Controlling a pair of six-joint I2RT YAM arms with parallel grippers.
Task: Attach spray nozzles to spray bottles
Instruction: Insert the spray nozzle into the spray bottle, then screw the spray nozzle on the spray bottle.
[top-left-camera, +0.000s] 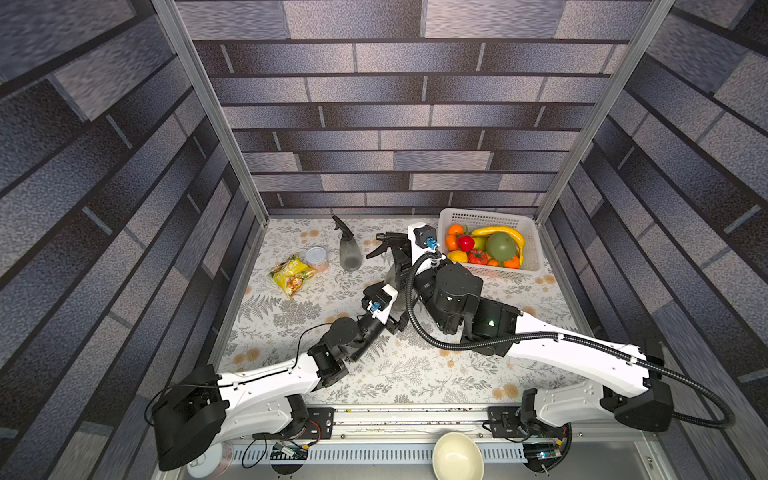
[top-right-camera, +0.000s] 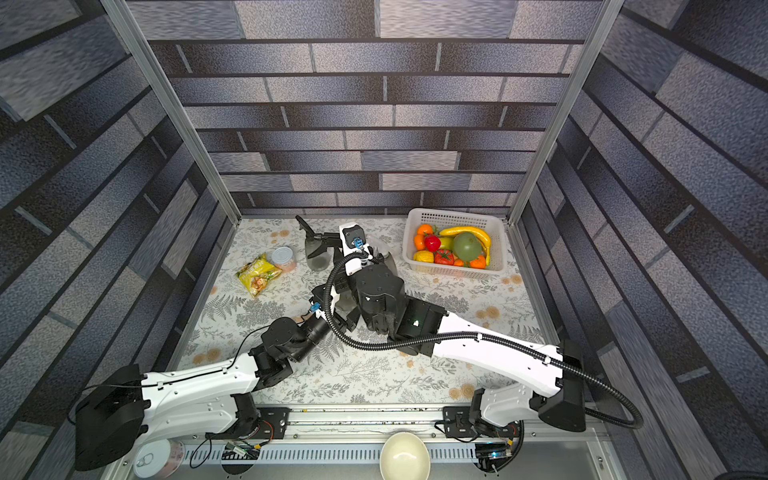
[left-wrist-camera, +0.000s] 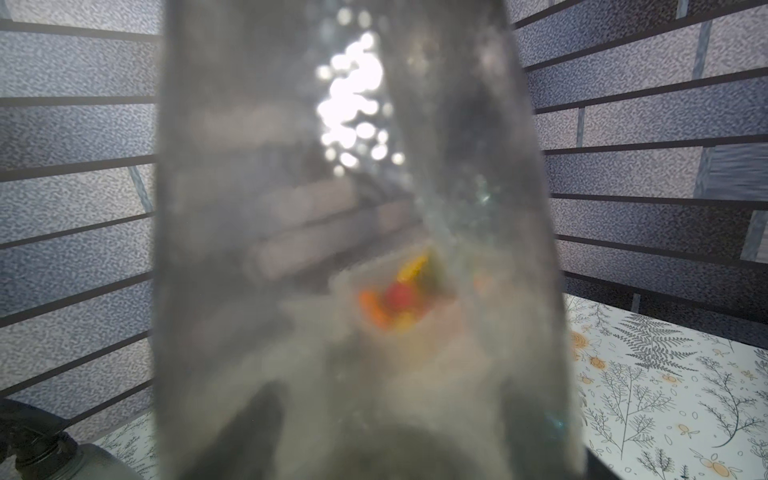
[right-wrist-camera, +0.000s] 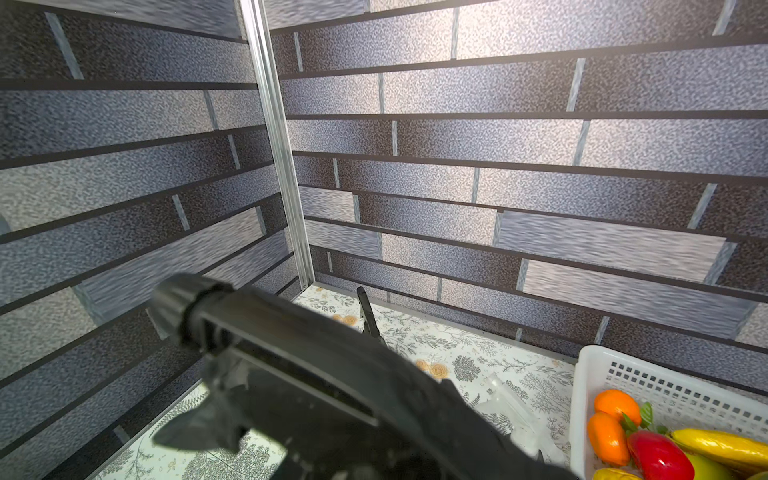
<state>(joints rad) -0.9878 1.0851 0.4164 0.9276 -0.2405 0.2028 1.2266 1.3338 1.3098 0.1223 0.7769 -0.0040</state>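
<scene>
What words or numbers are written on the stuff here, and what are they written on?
None can be read in any view.
Printing on the yellow snack bag: too small and blurred to read.
Pinkish label on the silver-lidded can: too blurred to read.

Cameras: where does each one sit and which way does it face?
Top views: high over the front edge, looking down at the table and back wall; left arm and right arm show.
Left wrist: on the left arm, facing the fruit basket through the grey bottle filling its frame; no fingers clearly visible.
Right wrist: on the right arm, facing the back-left corner past the black nozzle; no fingers visible.
Shared: both wrist views catch the fruit basket.
</scene>
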